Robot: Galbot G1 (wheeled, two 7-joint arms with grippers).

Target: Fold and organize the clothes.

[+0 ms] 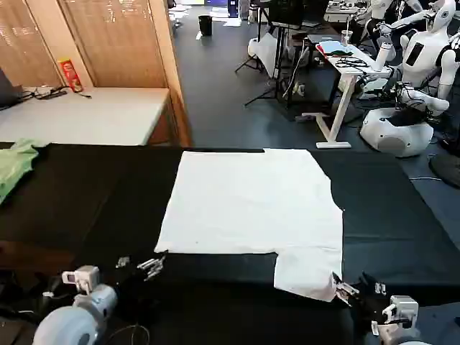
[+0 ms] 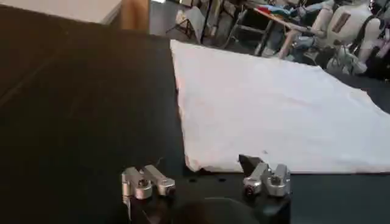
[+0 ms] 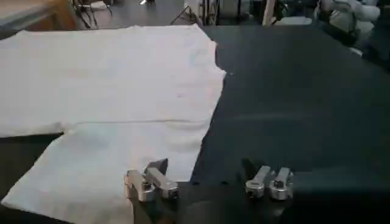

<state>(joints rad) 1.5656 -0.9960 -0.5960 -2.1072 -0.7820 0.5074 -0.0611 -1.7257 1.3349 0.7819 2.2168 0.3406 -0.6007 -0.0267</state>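
Two end effectors, one T-shirt

No legible text, label or number — the white T-shirt lies blank side up, and the red packet bears markings too small to read.

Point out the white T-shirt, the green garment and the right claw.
White T-shirt [image 1: 251,201]: head view, middle of its body.
Green garment [image 1: 14,164]: head view, its bunched cloth at the table's edge.
Right claw [image 1: 343,291]: head view, between its fingertips.
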